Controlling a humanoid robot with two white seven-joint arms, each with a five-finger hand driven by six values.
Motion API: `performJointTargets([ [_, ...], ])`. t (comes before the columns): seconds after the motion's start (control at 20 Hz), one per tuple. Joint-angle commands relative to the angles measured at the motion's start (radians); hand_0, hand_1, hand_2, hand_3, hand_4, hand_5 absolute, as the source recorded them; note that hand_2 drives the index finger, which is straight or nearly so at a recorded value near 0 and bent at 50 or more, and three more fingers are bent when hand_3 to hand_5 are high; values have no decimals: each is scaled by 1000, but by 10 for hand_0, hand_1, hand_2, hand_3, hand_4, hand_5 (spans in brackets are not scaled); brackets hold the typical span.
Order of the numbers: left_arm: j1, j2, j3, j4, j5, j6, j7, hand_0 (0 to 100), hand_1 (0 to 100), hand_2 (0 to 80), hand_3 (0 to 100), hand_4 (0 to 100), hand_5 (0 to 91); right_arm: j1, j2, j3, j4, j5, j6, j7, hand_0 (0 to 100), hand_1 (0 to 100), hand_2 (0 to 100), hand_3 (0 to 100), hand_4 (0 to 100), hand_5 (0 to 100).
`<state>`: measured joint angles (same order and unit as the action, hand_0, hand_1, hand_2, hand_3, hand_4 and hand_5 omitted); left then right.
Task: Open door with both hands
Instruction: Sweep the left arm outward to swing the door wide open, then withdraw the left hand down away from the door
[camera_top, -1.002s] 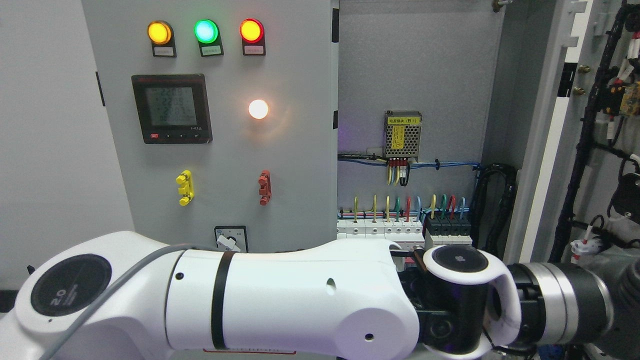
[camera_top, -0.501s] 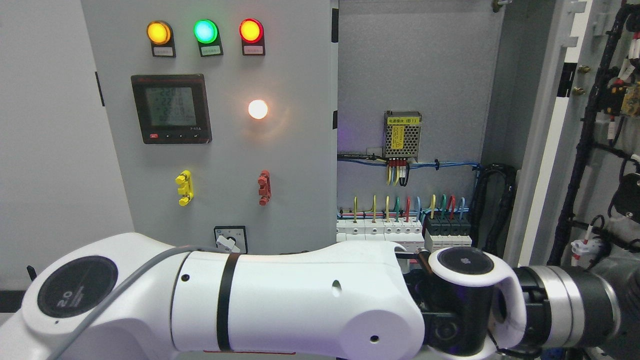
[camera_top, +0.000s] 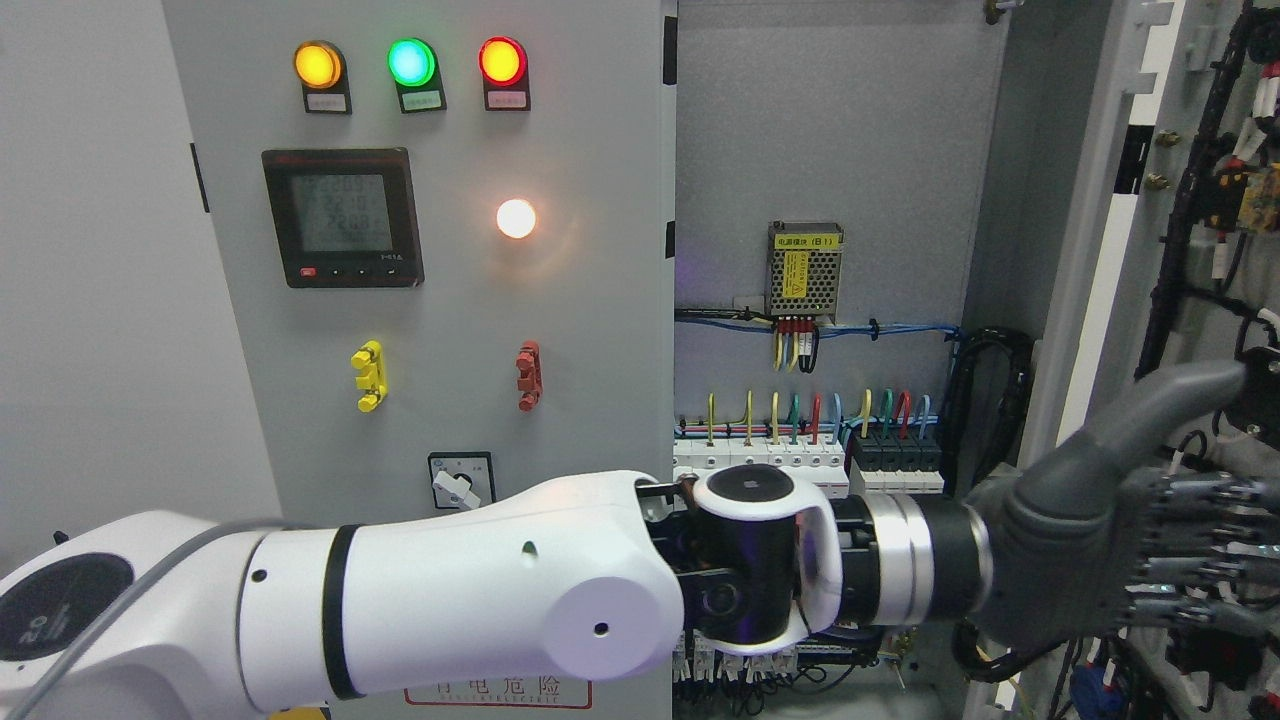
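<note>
Left hand: dark grey fingered robot hand (camera_top: 1120, 540) on a white arm entering from the lower left, reaching across to the far right; thumb raised, fingers (camera_top: 1205, 545) extended and holding nothing.
Door: light grey metal cabinet door (camera_top: 1090, 250), swung open at the right, its inner face carrying black wiring bundles (camera_top: 1185, 230); the fingers lie against or just before that face, contact unclear.
Fixed panel: grey front panel (camera_top: 590, 330), left, with amber, green and red lamps, a black digital meter (camera_top: 343, 217) and a lit white lamp.
Interior: row of white circuit breakers (camera_top: 760, 455) with coloured wires, small perforated metal power supply (camera_top: 805, 265) above.
</note>
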<state>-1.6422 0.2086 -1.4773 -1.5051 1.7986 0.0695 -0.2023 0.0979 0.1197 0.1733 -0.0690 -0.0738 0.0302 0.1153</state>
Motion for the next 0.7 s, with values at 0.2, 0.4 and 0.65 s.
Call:
performJointTargets([
  [0.2,482,466,413,-162,-366,124,-83,0,0,0,0,31,0,0,0,0,0,0,-1,0,107,0,0,0,0,0],
  [0.4,591,616,468,-199,-381,124,-140,0,0,0,0,31,0,0,0,0,0,0,-1,0,107,0,0,0,0,0],
  [0.65,907,672,717,-192,-611,124,-296,0,0,0,0,31,0,0,0,0,0,0,-1,0,107,0,0,0,0,0],
])
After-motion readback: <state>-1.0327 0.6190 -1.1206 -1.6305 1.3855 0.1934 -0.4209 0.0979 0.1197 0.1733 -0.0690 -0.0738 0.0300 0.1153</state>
